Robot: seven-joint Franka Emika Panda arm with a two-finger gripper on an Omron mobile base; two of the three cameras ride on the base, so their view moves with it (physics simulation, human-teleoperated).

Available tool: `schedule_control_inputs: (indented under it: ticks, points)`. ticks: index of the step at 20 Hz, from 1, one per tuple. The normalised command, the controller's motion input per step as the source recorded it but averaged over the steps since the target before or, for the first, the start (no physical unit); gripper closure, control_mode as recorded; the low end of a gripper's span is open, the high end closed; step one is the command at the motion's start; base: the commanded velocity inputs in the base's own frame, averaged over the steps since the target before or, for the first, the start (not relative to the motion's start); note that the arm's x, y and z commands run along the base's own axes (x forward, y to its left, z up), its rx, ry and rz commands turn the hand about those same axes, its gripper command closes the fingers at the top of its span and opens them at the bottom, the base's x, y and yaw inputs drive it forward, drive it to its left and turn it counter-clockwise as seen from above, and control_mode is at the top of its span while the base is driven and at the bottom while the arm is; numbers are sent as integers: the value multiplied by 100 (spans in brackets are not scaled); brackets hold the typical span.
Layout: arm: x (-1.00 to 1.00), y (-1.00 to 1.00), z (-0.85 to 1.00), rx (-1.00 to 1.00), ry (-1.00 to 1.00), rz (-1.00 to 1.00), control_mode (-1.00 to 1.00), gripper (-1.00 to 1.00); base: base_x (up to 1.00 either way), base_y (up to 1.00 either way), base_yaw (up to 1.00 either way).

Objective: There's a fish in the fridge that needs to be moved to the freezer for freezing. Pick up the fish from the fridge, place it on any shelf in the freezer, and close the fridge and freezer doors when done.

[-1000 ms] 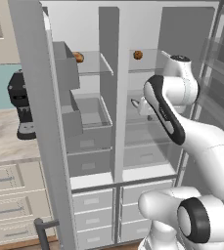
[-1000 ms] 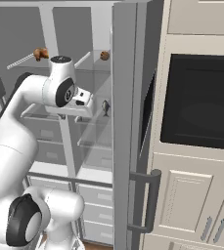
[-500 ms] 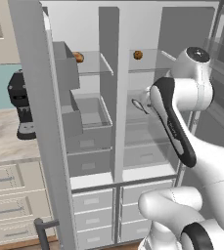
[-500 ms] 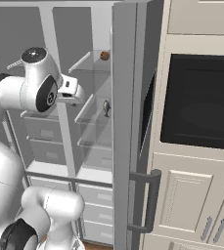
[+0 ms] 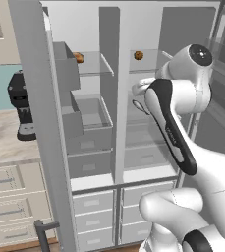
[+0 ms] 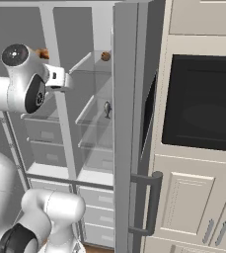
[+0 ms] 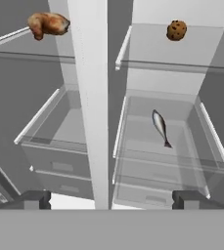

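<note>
My fingers spread wide; the fish, right of frame centre, looks light, slick—I'd pinch mid-body.

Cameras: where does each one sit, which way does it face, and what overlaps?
Left base view: behind-left of the arm, facing the open freezer and fridge; white arm rises lower right.
Right base view: behind-right, looking past the fridge door; arm at left, fish on a glass shelf.
Hand view: on the hand, facing both compartments; open gripper tips at the bottom, fish ahead.
Shared: the fish in the right base and hand views; the round brown food in all three.
</note>
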Motion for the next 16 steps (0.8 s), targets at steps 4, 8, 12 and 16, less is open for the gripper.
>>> schedule_control_inputs:
  ticks: [4,8,12,16]
  points:
    - [0,0,0,0,0,1,-100,-100,0,0,0]
    - [0,0,-9,0,0,0,-100,-100,0,0,0]
    - [-3,0,-26,0,0,-1,-100,-100,0,0,0]
    - [-2,-12,-36,-1,1,-5,-100,-100,0,0,0]
